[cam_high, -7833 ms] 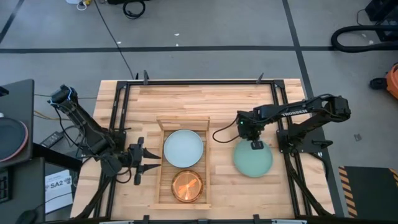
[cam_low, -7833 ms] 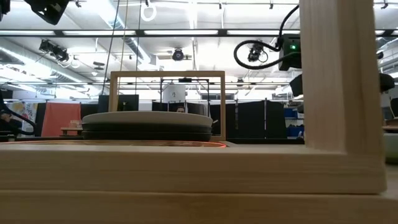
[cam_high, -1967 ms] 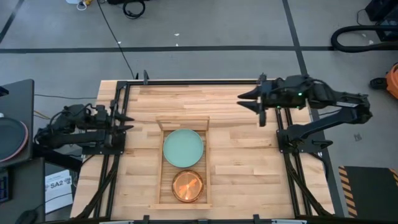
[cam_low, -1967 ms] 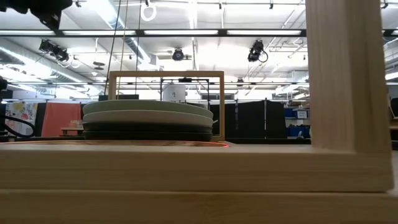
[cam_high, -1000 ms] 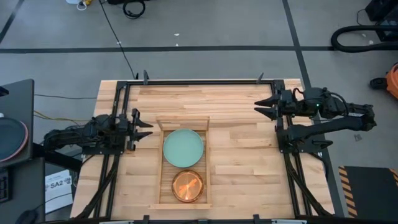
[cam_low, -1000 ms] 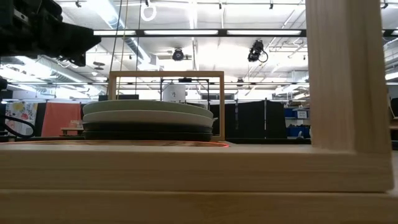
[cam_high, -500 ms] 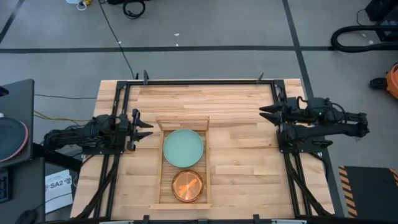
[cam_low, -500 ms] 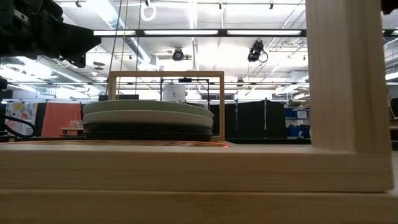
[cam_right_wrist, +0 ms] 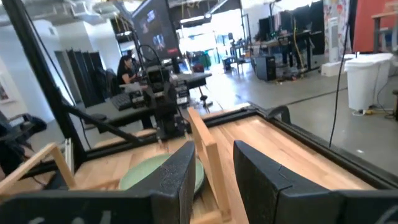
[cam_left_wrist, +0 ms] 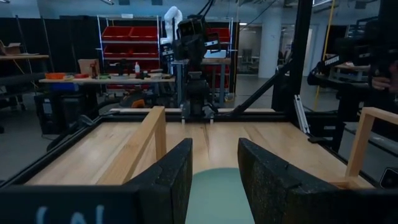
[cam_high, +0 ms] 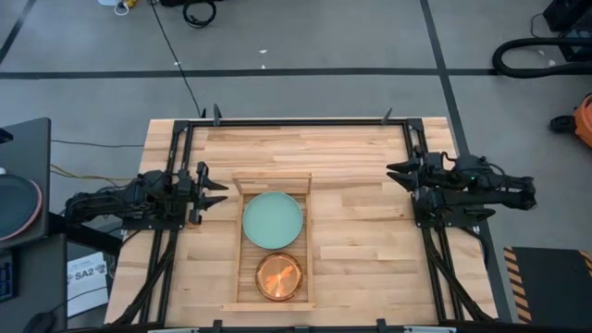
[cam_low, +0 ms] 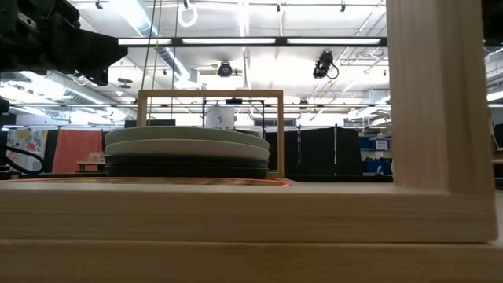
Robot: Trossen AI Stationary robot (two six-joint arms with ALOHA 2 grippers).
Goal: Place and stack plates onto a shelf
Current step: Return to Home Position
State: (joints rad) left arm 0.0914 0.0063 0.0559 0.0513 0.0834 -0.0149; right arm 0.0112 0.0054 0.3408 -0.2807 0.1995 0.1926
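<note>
Now the homing step is judged to be in hand. The left pincer (cam_high: 220, 191) and the right pincer (cam_high: 392, 174) are held at opposite sides of the counter (cam_high: 351, 240), each with fingers parted and nothing gripped. Only settling of the arms seems called for next. On the shelf (cam_high: 236, 250) two stacks are counted. The large one is topped by the mint green plate (cam_high: 273, 219), with four layers seen from the low view. The small one is topped by the orange plate (cam_high: 278, 276), and its depth cannot be told.
</note>
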